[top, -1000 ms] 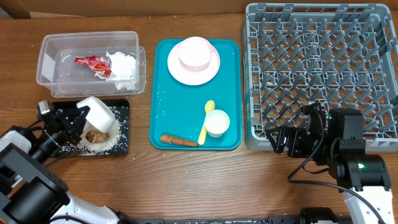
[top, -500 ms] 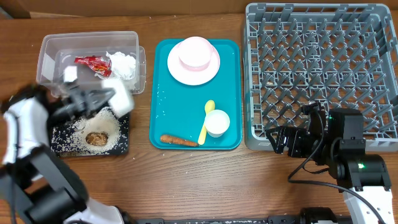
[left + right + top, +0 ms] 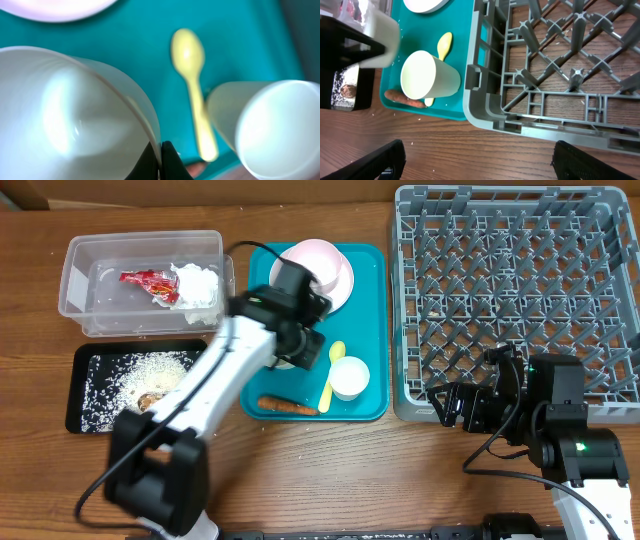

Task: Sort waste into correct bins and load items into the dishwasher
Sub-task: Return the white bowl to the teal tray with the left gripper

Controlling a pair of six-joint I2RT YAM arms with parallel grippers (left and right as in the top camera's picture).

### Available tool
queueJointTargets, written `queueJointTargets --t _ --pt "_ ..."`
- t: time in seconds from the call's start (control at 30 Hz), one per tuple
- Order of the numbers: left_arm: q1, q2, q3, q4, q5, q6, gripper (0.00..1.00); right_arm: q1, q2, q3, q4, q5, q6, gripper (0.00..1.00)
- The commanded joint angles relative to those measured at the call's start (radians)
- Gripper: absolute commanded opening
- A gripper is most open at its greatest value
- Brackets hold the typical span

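Left gripper (image 3: 161, 161) was clamped shut on a white bowl's (image 3: 65, 115) rim above the teal tray (image 3: 365, 395).
Wrapper (image 3: 147, 282) and napkin (image 3: 198, 282) lay in the clear tub (image 3: 75, 270) and rice (image 3: 150, 368) on the black tray (image 3: 78, 420). Carrot (image 3: 285, 406), plate (image 3: 345, 285), cup (image 3: 349, 377) and spoon (image 3: 326, 392) remained unsorted. Nothing had reached the rack (image 3: 520, 280), and the right gripper (image 3: 450, 405) gaped empty beside it.

The left wrist view is blurred. Only the dark tips of the left gripper's fingers (image 3: 171, 161) show, at the bottom edge. The white bowl (image 3: 65, 110) on their left runs off the left and bottom edges. Right of the fingers, the small cup (image 3: 272, 132) is cut by the right and bottom edges and leaves the yellow spoon's (image 3: 190, 65) handle end in view. From overhead, the left arm (image 3: 215, 370) hides most of that bowl and part of the black tray (image 3: 75, 415). The right gripper's fingers (image 3: 372, 161) are cropped at the bottom of their own view, and ahead of them the cup overlaps the carrot (image 3: 395, 96).
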Motion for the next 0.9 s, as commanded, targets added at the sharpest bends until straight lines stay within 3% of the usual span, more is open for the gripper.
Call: queueJointTargets --t 0.0,0.2,0.47,0.57,0.67,0.87 --pt "-0.063 0.099 -0.015 0.029 -0.29 -0.07 0.04 -0.002 -0.004 0.024 0.007 -0.006 -0.003 0.96" --pt "-0.073 0.205 -0.015 0.092 -0.307 -0.082 0.04 -0.002 -0.004 0.024 0.007 -0.006 -0.003 0.96" --pt "-0.074 0.218 -0.014 0.121 -0.306 -0.105 0.07 -0.002 -0.004 0.024 0.006 -0.006 -0.003 0.96" --pt "-0.074 0.214 0.002 0.11 -0.343 -0.15 0.38 -0.002 -0.004 0.024 0.008 -0.006 -0.003 0.96" --pt "-0.074 0.209 0.07 0.049 -0.354 -0.15 0.56 -0.002 -0.004 0.024 0.007 -0.006 -0.003 0.96" --pt "-0.073 0.206 0.341 -0.184 -0.354 -0.201 0.67 -0.002 -0.004 0.024 0.008 -0.006 -0.003 0.96"
